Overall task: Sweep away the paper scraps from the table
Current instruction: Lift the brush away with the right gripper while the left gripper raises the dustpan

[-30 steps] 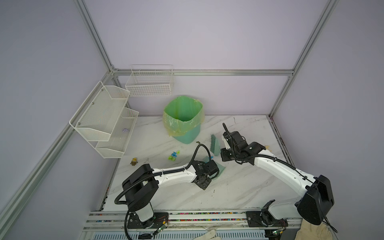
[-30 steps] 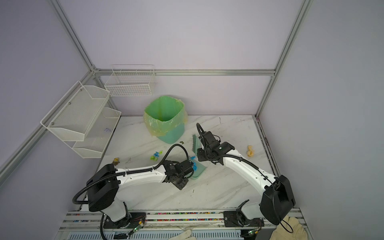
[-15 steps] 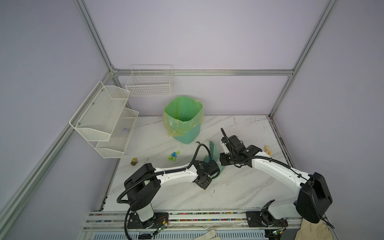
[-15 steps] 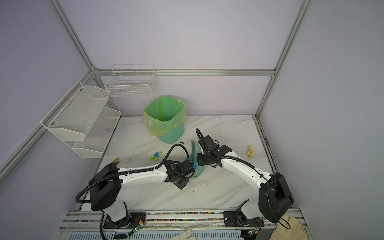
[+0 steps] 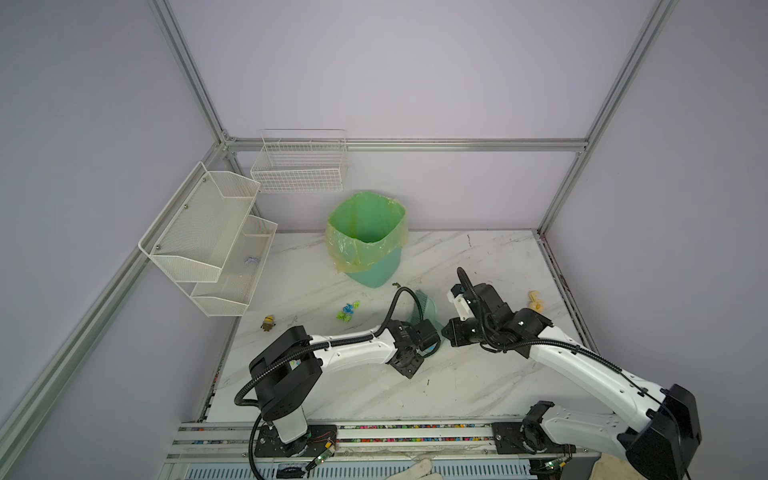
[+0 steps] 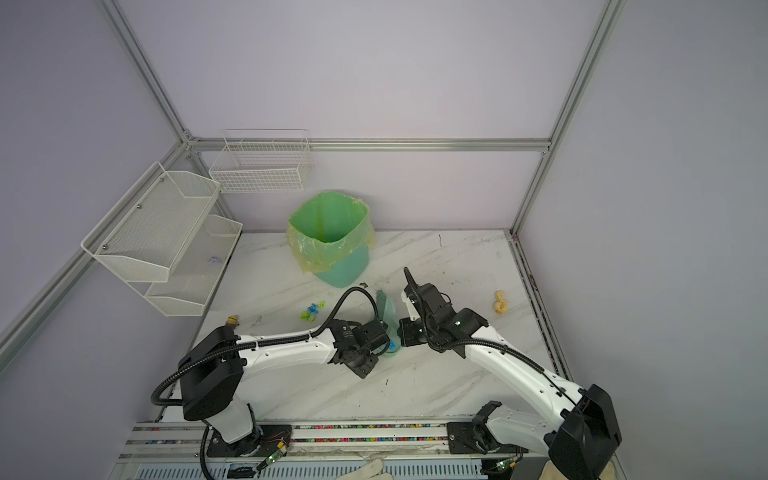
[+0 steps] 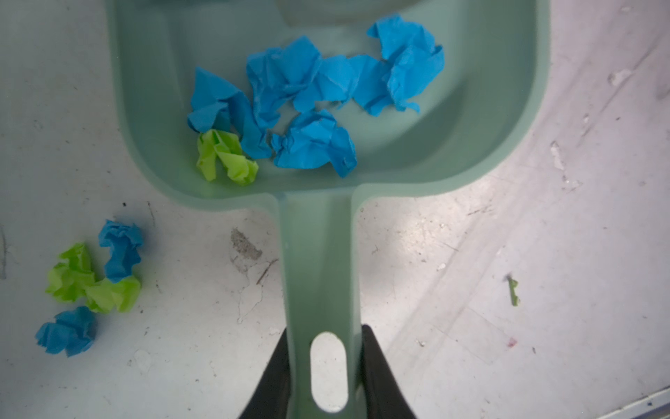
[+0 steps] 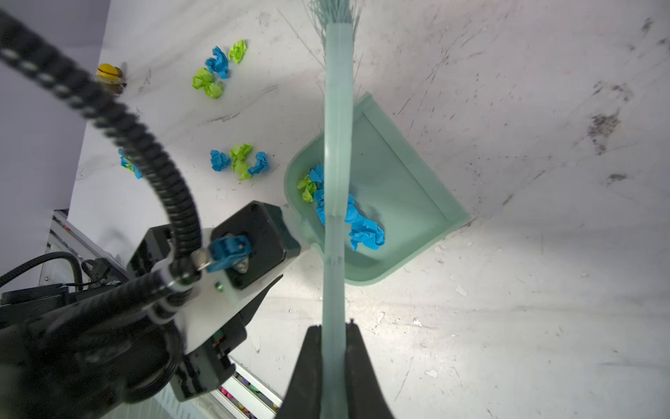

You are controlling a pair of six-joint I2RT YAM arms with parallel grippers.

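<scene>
Now, stock: my L gripper (image 7: 328, 362) clamped on dustpan (image 7: 319, 254) handle; my R gripper (image 8: 333, 348) pinched tight on brush (image 8: 337, 109). Tally, paper scraps (image 7: 301, 98): some in pan, loose cluster (image 5: 347, 311) on table (image 5: 457, 386) at 9 o'clock of pan, in a top view. Risk: I tilt pan, load spills; hard flick scatters strays.

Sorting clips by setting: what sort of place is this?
Probably a lab robot cell, not a home: plain panels in an aluminium frame, two arms mounted on a rail along the table, with a lined bin and wire shelves as props.
</scene>
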